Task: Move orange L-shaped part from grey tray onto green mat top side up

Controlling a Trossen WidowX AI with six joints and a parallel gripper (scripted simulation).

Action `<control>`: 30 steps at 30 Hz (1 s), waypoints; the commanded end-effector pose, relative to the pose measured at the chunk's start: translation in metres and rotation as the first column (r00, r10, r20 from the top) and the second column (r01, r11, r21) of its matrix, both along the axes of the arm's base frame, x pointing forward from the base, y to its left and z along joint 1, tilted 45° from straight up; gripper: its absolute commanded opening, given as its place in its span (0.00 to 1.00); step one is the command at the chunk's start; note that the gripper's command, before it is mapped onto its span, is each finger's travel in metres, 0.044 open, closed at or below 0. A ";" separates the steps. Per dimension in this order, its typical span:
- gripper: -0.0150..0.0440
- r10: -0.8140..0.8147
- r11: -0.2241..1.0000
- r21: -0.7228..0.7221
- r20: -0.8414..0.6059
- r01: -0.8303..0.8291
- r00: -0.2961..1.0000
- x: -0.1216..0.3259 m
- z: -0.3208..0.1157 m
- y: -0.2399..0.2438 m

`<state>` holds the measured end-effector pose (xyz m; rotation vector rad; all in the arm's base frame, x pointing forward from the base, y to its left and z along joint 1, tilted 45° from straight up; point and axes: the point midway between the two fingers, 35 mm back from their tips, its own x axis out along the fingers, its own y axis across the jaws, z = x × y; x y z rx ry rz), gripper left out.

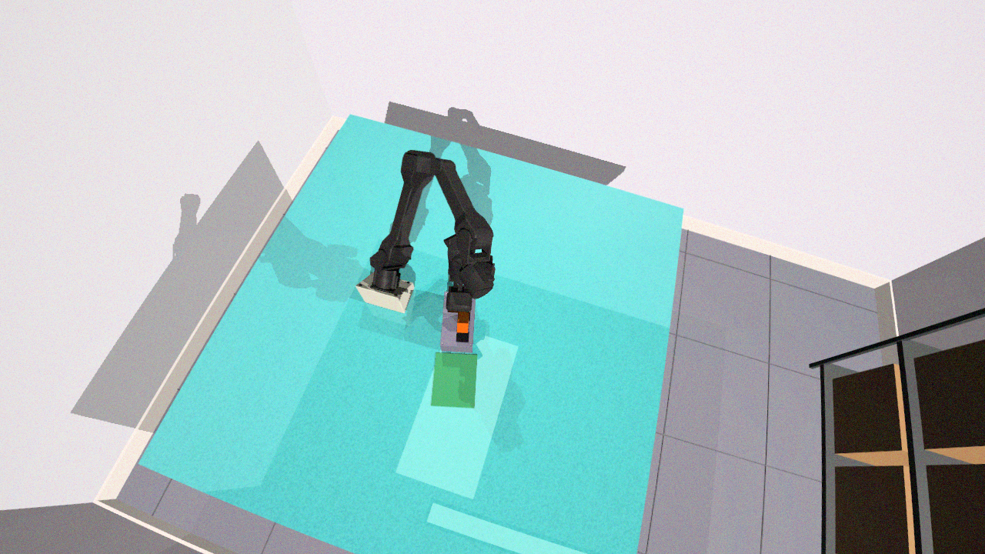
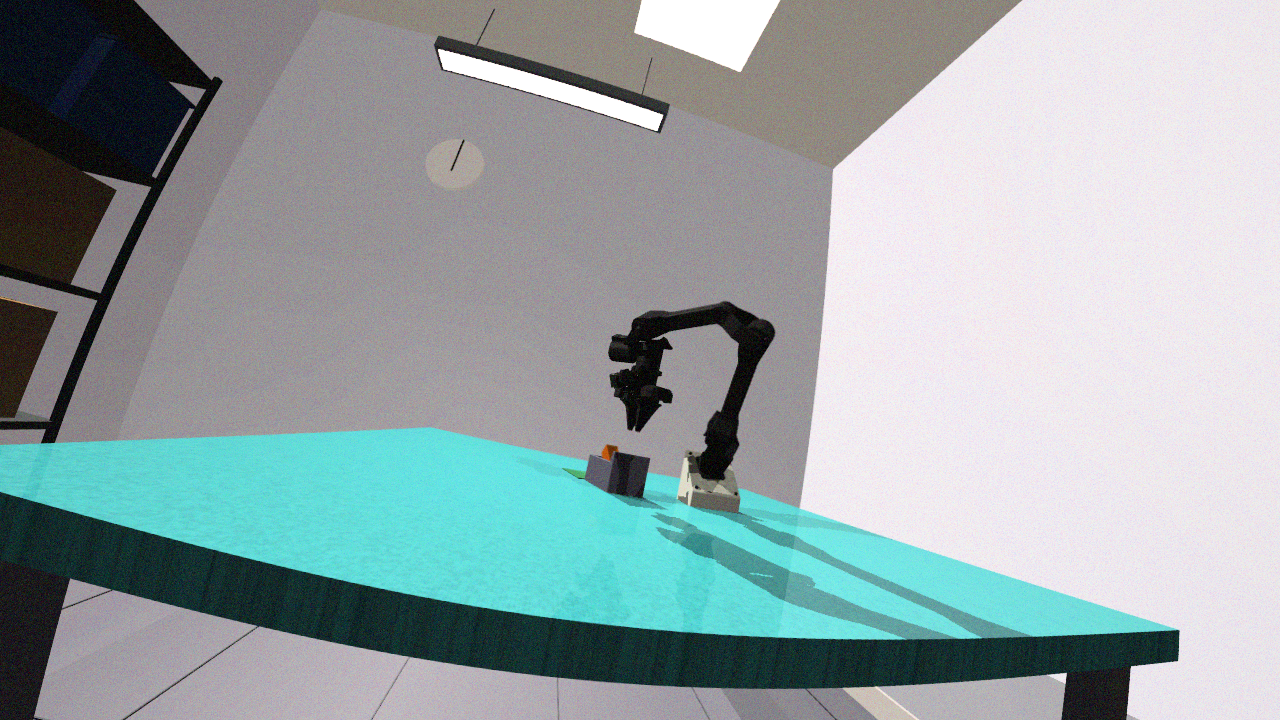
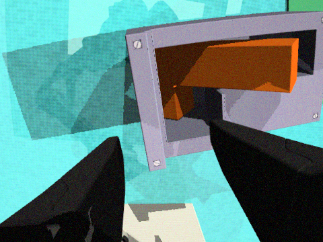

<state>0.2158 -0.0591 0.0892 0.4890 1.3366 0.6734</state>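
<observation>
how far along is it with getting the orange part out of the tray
Done: the orange part is tipped, one end raised out of the grey tray, the other down in the pocket. In hand: nothing; the gripper hangs above the tray with its jaws partly open and empty. Left: pinch the raised end, lift it out, lay it flat on the green mat, release.

Premises read as a plain workroom or small lab. Bare grey walls, grey tiled floor (image 1: 722,385), a long hanging strip light (image 2: 552,82) and a ceiling panel. A round wall clock (image 2: 454,164). Black metal shelving (image 1: 902,427) holding brown boxes. One turquoise-topped table (image 2: 358,537) carries the arm's base.
</observation>
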 end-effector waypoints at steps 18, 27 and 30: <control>0.65 -0.041 0.999 0.003 -0.037 0.042 0.998 0.001 -0.001 -0.002; 0.73 -0.526 0.813 -0.112 -0.560 0.571 0.640 0.014 -0.024 -0.032; 0.73 -0.623 0.673 -0.234 -0.690 0.702 0.368 0.018 -0.035 -0.043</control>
